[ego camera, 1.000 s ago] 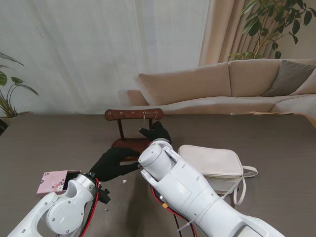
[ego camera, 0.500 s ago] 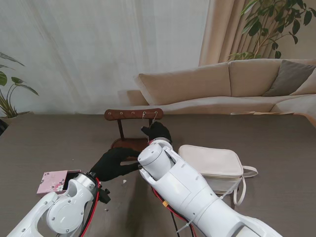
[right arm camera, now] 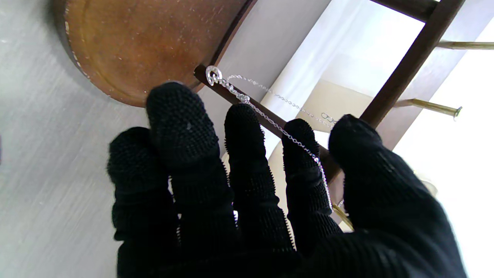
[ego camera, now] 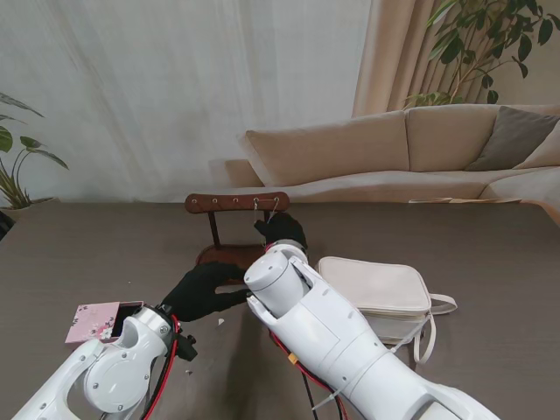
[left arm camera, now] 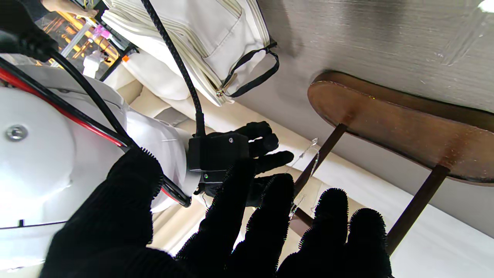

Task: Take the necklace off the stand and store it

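Two hands at stand (ego camera: 236, 203), mid-frame.
R hand (ego camera: 280, 230) has crept up toward pegs, necklace (right arm camera: 270, 117) draped over fingers, unhooking underway; L hand (ego camera: 203, 291) wide, empty.

Overhead stand view; both wrist views close on stand (ego camera: 236, 203).

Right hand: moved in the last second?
Yes. In the stand view the right hand has shifted farther from me, closing on the stand's top bar, with the necklace draped over its fingers.
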`<action>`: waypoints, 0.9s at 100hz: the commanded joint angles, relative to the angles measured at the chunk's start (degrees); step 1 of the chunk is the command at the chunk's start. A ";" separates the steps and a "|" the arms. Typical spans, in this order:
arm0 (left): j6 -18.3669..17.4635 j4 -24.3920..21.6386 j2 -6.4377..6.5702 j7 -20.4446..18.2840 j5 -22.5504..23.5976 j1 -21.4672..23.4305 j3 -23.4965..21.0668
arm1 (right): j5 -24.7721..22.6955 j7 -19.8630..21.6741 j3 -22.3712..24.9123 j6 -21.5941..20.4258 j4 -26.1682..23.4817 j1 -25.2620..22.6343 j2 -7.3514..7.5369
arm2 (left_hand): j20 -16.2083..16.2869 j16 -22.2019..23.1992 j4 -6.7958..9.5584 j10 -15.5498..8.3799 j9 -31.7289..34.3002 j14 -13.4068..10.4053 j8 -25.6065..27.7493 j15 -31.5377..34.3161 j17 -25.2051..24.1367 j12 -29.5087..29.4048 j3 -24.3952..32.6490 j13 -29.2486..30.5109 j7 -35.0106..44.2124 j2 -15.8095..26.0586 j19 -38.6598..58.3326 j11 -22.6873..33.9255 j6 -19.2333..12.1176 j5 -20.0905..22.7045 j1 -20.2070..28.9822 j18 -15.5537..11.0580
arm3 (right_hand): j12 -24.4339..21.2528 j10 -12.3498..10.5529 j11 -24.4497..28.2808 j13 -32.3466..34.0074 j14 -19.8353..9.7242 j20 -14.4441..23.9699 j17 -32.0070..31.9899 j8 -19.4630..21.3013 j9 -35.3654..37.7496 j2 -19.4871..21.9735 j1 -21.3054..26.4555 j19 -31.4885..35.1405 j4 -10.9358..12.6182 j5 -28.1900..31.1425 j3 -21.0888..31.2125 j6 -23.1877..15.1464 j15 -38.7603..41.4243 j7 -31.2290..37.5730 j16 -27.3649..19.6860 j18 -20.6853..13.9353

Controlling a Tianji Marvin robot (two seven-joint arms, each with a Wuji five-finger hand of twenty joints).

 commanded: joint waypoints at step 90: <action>0.03 0.05 -0.03 -1.59 -0.36 -0.22 0.19 | 0.41 -1.33 3.40 0.53 -6.15 0.61 0.88 | 0.66 -0.29 2.56 0.33 0.45 0.76 0.48 -0.34 -0.04 0.67 -1.35 2.23 0.38 2.73 0.13 0.04 -0.98 1.21 1.49 0.01 | 4.12 -1.08 0.31 4.02 -0.59 -2.34 7.96 3.27 9.65 -1.18 6.17 4.30 -2.62 5.69 -3.80 -1.00 13.62 1.34 5.22 1.54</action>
